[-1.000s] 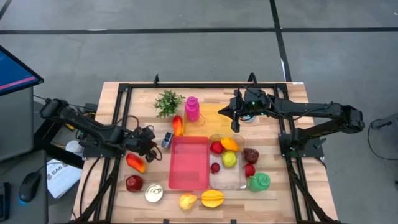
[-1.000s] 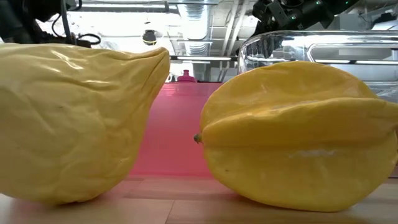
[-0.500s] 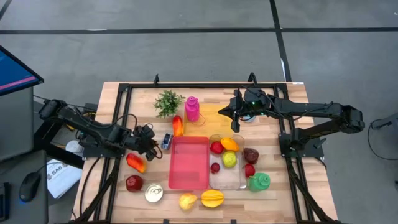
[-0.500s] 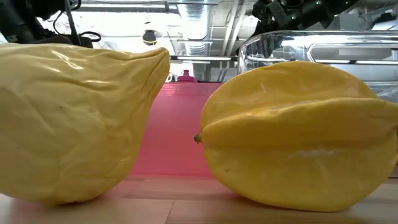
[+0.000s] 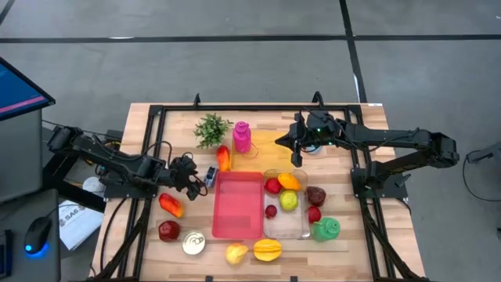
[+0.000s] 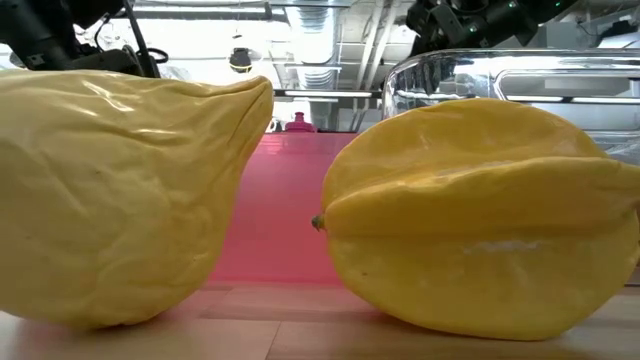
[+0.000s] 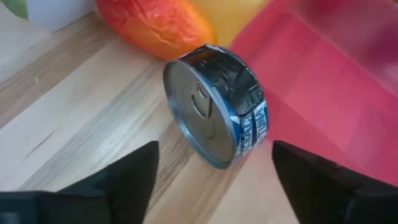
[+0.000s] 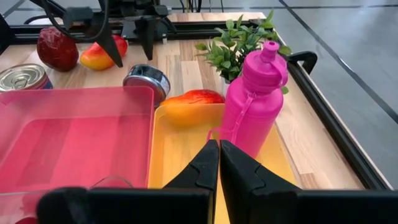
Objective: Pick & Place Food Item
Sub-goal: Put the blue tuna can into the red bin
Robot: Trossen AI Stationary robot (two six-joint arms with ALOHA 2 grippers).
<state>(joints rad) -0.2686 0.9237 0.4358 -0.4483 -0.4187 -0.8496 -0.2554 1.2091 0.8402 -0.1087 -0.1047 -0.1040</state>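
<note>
Blue-banded tin (image 7: 217, 106) stands on its rim on the wooden table (image 5: 368, 235), tilted, just beside the pink tray (image 5: 237, 205) and near a red-orange mango (image 7: 155, 25). Left gripper (image 5: 194, 174) sits just short of the tin with its fingers (image 7: 124, 180) spread to either side of it and apart from it; nothing is pinched. Right gripper (image 5: 295, 141) hangs over the yellow tray (image 8: 180, 149) at the far side of the table, fingers (image 8: 199, 171) pressed together and empty, with the pink bottle (image 8: 255, 106) and a small plant (image 8: 233, 46) ahead of it. Low view is filled by a yellow pear (image 6: 120, 190) and a starfruit (image 6: 480, 220), with the clear bin (image 6: 500, 75) behind.
</note>
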